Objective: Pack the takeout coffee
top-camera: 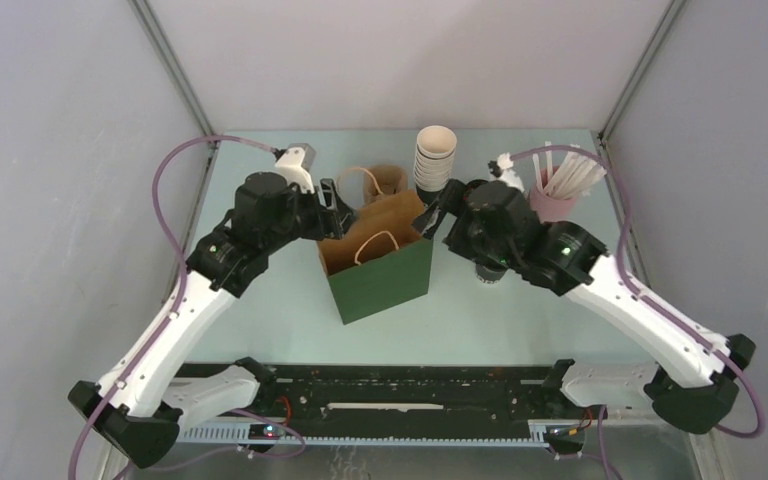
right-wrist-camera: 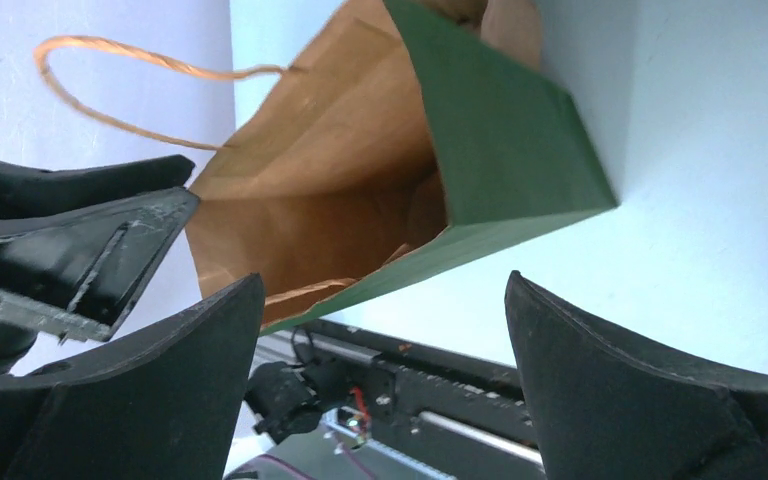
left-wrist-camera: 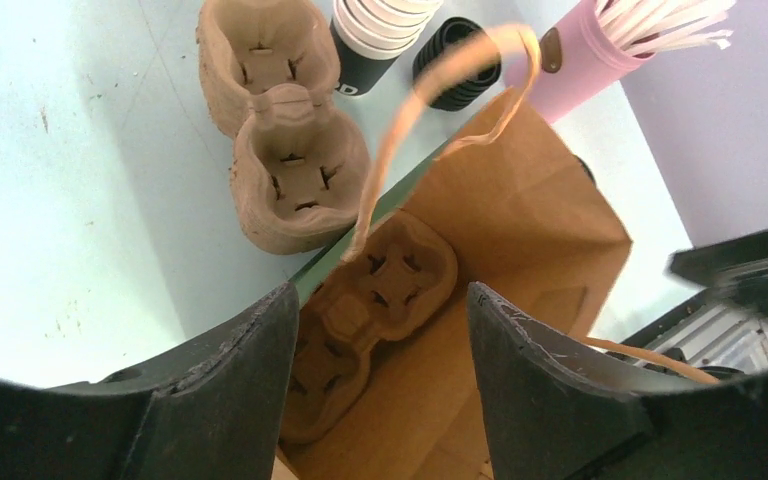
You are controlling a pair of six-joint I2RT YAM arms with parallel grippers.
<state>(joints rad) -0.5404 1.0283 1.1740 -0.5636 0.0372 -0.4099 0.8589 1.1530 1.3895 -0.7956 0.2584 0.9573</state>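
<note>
**L arm.** Left gripper is at the far-left corner of the green bag, above its mouth. The jaws stand apart w/ nothing clamped between them. In the wrist view the fingers frame the bag's brown interior. One pulp cup carrier lies inside the bag, tilted against the wall. One bag handle arcs up in front of the lens.

**R arm.** Right gripper is at the far-right corner of the same bag. The jaws are spread wide and hold nothing. Its wrist view looks past the bag's green outer wall into the open mouth, w/ the left gripper visible on the far side.

**Task item.** The takeout coffee stands on the table, just right of the bag and outside it. It is mostly hidden under the R arm, and only a dark lower part shows.

**Other containers, far side of the table:**
- A second cup carrier sits empty just behind the bag.
- A cup stack of nested white-rimmed cups stands right of that carrier.
- A black lid stack sits beside the cup stack.
- A pink cup holding white straws stands furthest right.
</note>
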